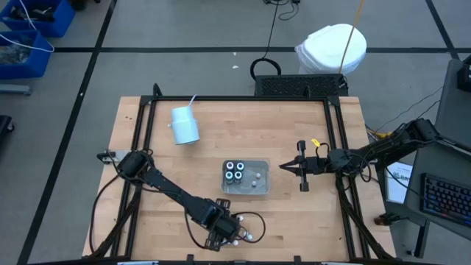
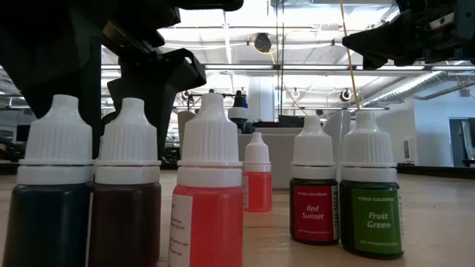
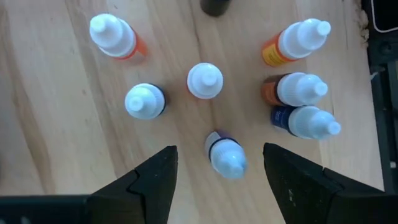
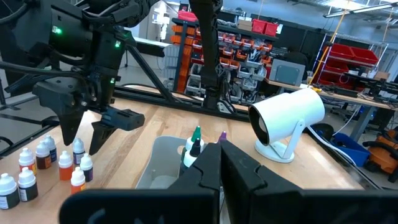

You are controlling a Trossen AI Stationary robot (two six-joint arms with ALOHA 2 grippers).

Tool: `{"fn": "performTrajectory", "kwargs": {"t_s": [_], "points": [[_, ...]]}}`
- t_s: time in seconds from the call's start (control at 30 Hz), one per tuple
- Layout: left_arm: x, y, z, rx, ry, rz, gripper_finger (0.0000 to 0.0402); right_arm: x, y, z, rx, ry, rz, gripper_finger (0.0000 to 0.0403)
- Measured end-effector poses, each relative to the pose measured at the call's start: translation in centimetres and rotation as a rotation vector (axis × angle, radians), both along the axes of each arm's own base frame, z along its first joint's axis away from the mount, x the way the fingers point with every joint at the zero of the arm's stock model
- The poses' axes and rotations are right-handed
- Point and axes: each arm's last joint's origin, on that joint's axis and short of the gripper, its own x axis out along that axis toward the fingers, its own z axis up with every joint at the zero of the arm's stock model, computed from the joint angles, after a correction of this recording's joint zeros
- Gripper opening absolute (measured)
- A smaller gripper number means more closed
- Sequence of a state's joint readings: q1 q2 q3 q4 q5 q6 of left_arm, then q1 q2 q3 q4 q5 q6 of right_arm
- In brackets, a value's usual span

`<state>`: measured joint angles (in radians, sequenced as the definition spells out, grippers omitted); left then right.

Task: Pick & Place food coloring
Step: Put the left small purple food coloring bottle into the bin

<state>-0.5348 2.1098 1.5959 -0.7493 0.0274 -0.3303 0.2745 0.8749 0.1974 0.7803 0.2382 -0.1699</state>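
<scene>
The left claw (image 3: 217, 180) hangs spread over a cluster of food coloring bottles (image 3: 205, 81) standing at the table's (image 1: 294, 213) 6 o'clock edge, one white-capped bottle (image 3: 227, 157) between its fingers but not gripped. From that bottle, others stand close at 2, 3 and 6 o'clock; the clear tray (image 1: 246, 177) holds more at table centre, a white cup (image 1: 184, 125) at 11 o'clock. The right claw (image 1: 288, 168), pressed together, waits beside the tray at 3 o'clock.

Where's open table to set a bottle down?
Bare wood between the white cup and clear tray, and along the far edge. Crowded at the near edge: the open left gripper hangs over the food coloring bottles.
</scene>
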Motion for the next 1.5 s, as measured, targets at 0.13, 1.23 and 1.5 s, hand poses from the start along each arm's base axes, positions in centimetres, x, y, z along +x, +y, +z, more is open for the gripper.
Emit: {"fn": "performTrajectory", "kwargs": {"t_s": [0.13,1.23,1.5], "points": [[-0.01,-0.36,0.06,-0.012,-0.015,0.004,0.0241,0.0,-0.01,0.0,0.0,0.0,-0.001,0.0],[-0.01,-0.81,0.22,-0.021,-0.041,-0.023,0.0215,0.0,0.0,0.0,-0.003,0.0,0.0,0.0],[-0.03,-0.84,0.22,-0.042,-0.029,-0.033,0.0152,0.0,-0.01,0.0,-0.003,0.0,-0.001,0.0]]}}
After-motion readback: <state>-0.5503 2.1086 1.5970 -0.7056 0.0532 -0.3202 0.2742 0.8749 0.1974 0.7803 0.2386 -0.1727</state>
